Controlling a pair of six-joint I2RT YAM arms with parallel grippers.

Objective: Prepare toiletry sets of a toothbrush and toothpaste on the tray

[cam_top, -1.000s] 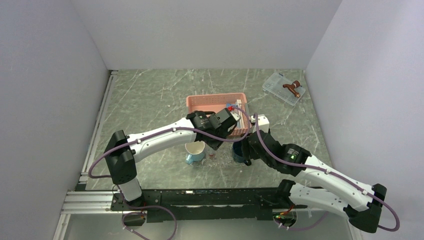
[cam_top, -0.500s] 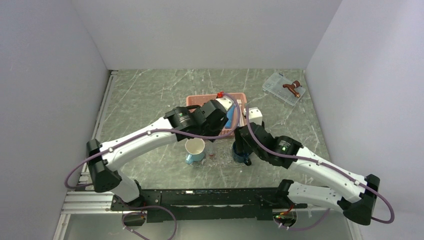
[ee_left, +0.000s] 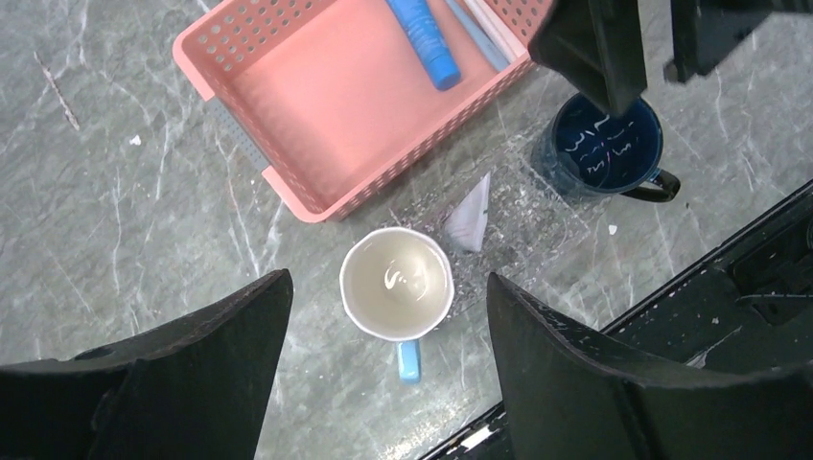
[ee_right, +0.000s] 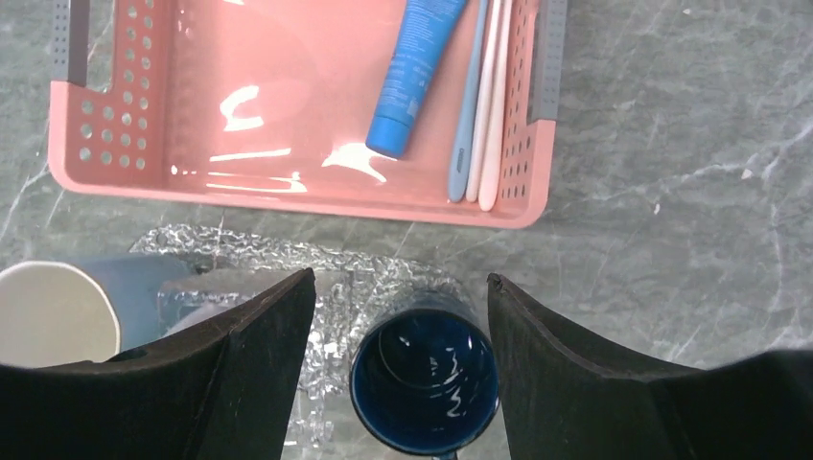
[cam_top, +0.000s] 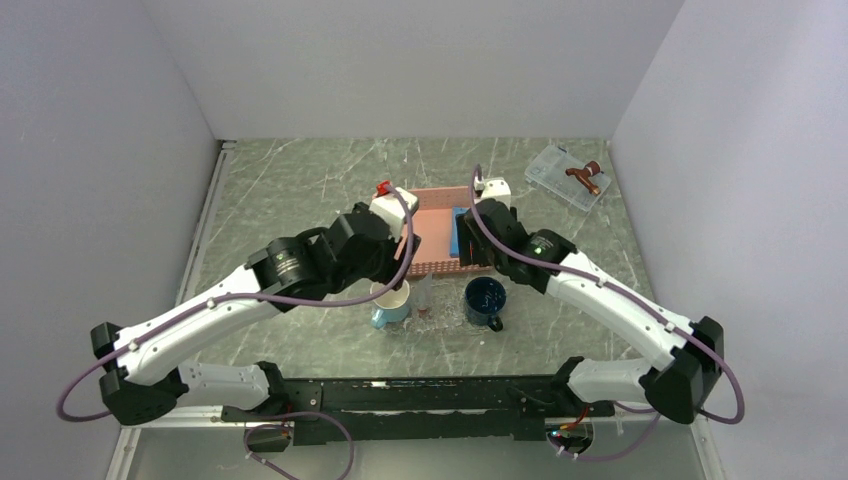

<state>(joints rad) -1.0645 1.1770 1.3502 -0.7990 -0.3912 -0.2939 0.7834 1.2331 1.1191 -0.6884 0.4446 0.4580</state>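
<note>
The pink basket [cam_top: 440, 215] holds one blue toothpaste tube [ee_right: 414, 67] and three toothbrushes [ee_right: 489, 105] along its right wall; both also show in the left wrist view, the toothpaste [ee_left: 422, 38] and a toothbrush [ee_left: 479, 38]. The clear textured tray [ee_right: 288, 254] lies in front of the basket [ee_left: 522, 225], with a small pale flat wedge [ee_left: 470, 216] on it. My left gripper [ee_left: 386, 276] is open and empty above a white mug [ee_left: 396, 283]. My right gripper [ee_right: 400, 275] is open and empty above the basket's front right part.
The white mug [cam_top: 390, 300] stands at the tray's left end and the dark blue mug [cam_top: 485, 300] at its right end. A small clear box [cam_top: 565, 175] with a brown item lies at the back right. Grey walls close in three sides.
My left gripper went up and slightly left over the white mug. My right gripper drew back from the dark blue mug towards the basket's right end.
</note>
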